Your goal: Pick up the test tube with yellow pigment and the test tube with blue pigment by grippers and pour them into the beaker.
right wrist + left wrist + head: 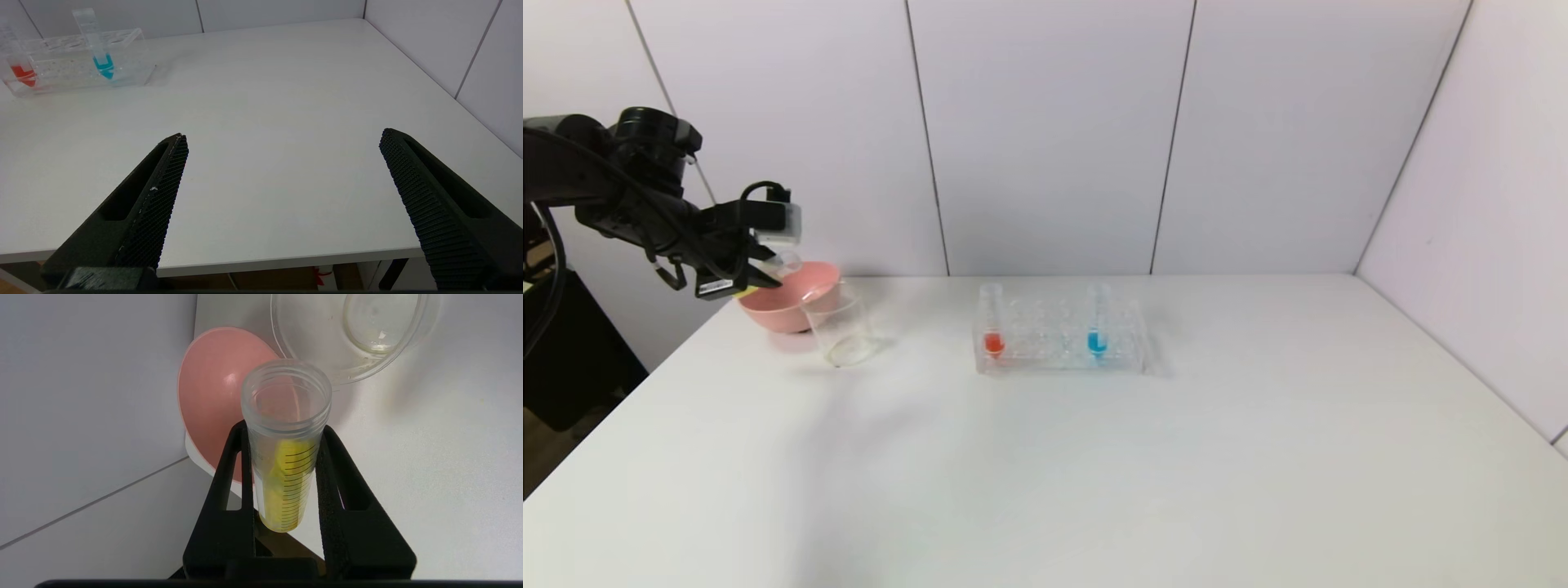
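My left gripper (756, 273) is shut on the test tube with yellow pigment (286, 457) and holds it tilted above the table's far left, its open mouth toward the beaker (841, 325). In the left wrist view the gripper (282, 433) clamps the tube's sides, and the empty beaker (367, 330) lies just beyond the mouth. The test tube with blue pigment (1098, 327) stands upright in the clear rack (1123, 359); it also shows in the right wrist view (96, 45). My right gripper (284, 141) is open and empty over the table's near edge, out of the head view.
A pink bowl (813, 306) sits behind the beaker, next to the left gripper; it shows in the left wrist view too (212, 396). A red-liquid tube (992, 322) stands at the rack's left end. White walls close the table's back and right side.
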